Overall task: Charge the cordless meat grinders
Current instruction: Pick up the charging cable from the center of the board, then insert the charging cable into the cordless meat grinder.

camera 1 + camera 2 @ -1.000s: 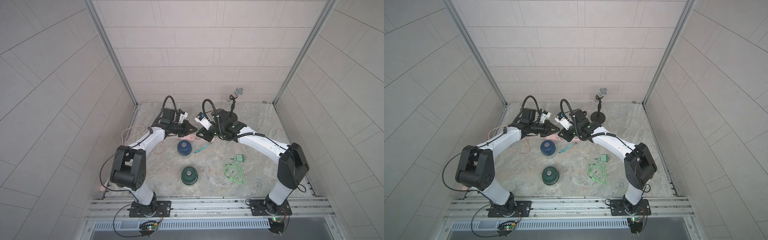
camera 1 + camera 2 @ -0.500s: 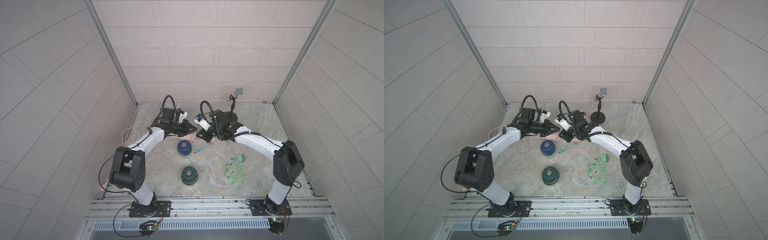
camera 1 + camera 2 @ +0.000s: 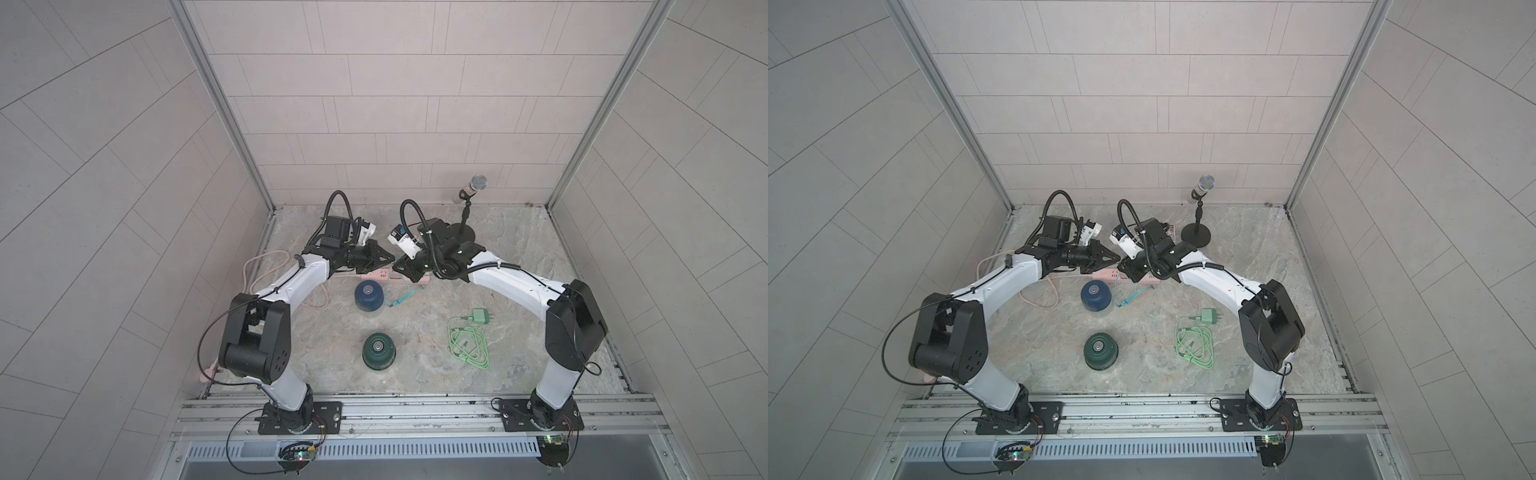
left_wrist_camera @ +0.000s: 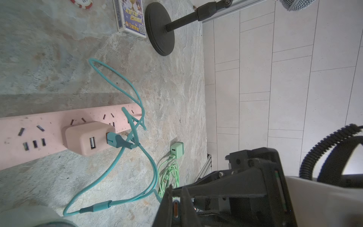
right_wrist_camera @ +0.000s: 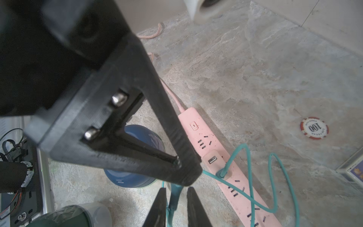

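Observation:
The dark blue meat grinder [image 3: 369,295] [image 3: 1096,296] [image 5: 135,157] stands just in front of a pink power strip [image 3: 380,274] [image 4: 49,129]. Nearer the front stands the dark green one [image 3: 378,351] [image 3: 1100,352]. A pink charger [image 4: 86,137] sits in the strip, and a teal cable [image 4: 153,169] [image 5: 249,176] runs from it. My left gripper [image 3: 392,261] [image 4: 176,193] hovers over the strip, shut on that cable. My right gripper [image 3: 398,269] [image 5: 174,191] meets it tip to tip. Its fingers flank a thicker teal piece of the cable, with slim gaps on both sides.
A green charger [image 3: 480,316] with its coiled green cable [image 3: 469,345] lies at the right. The microphone stand [image 3: 465,232] is at the back right, with a card box [image 4: 130,17] and a poker chip [image 5: 314,128] near it. The strip's pink cord [image 3: 257,270] loops at the left wall.
My right gripper has edged left to the left gripper's tip, and its fingers have narrowed. The left arm and both grinders have stayed put.

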You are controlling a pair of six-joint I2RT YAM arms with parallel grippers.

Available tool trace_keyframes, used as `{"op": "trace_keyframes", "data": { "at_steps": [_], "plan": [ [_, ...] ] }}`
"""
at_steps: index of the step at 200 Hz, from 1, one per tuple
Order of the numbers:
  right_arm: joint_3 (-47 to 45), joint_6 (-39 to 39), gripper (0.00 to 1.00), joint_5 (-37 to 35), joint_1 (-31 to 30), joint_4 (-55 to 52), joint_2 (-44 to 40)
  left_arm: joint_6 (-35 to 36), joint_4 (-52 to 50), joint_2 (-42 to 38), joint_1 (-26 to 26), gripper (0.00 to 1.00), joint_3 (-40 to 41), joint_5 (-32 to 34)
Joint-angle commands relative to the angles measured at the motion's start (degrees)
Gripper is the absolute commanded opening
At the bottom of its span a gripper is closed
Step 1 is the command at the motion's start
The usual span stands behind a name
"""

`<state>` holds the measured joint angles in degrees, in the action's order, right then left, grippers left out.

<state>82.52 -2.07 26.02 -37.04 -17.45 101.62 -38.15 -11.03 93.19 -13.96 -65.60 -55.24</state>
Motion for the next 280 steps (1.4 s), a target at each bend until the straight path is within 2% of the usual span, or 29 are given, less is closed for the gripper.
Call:
{"op": "trace_keyframes", "data": {
  "at_steps": [1, 27, 77, 83, 103, 128, 144, 172, 193, 239, 280],
  "plan": [
    [1.6, 0.4, 0.16, -0.3, -0.3, -0.6, 1.0, -0.4, 0.7, -1.1, -0.3, 0.0, -0.8, -0.5],
    [2.0, 0.2, 0.08, -0.1, -0.3, -0.9, 1.3, -0.6, 0.8, -1.0, -0.3, 0.0, -0.9, -0.7],
    [2.8, 0.9, 0.04, 0.3, -0.2, -3.2, 1.6, -0.4, 0.7, -1.3, -0.3, 0.0, -1.0, -0.9],
    [2.9, 1.2, 0.03, 0.4, -0.2, -3.5, 1.5, -0.5, 0.4, -1.4, 0.0, 0.02, -1.1, -1.1],
    [3.2, 3.2, 0.03, 0.3, -0.2, -5.8, 0.9, -0.1, -1.2, -2.0, 0.7, 0.2, -1.8, -1.0],
    [3.2, 9.1, 0.04, 1.2, -0.2, -10.3, 0.0, 1.0, -5.2, -3.4, 3.0, 0.27, -2.9, -0.7],
    [3.0, 13.5, 0.05, 1.7, -0.2, -13.7, -0.4, 5.5, -13.3, -3.5, 4.8, 0.29, -5.6, 0.2],
    [2.0, 18.4, 0.05, 1.3, -0.2, -16.5, -1.4, 20.2, -38.3, -1.8, 6.6, 0.33, -13.1, 7.1],
    [2.5, 21.0, 0.05, 1.8, -0.5, -19.0, -1.4, 24.5, -46.5, -2.0, 7.6, 0.35, -14.2, 13.0],
    [3.6, 24.7, 0.05, 0.0, -4.4, -21.9, -0.5, 23.3, -46.1, -4.4, 9.9, 0.42, -6.9, 13.9],
    [4.6, 24.2, 0.05, -0.4, -7.3, -23.1, 1.2, 21.9, -40.5, -4.1, 10.4, 0.45, -3.0, 12.1]
  ]
}}
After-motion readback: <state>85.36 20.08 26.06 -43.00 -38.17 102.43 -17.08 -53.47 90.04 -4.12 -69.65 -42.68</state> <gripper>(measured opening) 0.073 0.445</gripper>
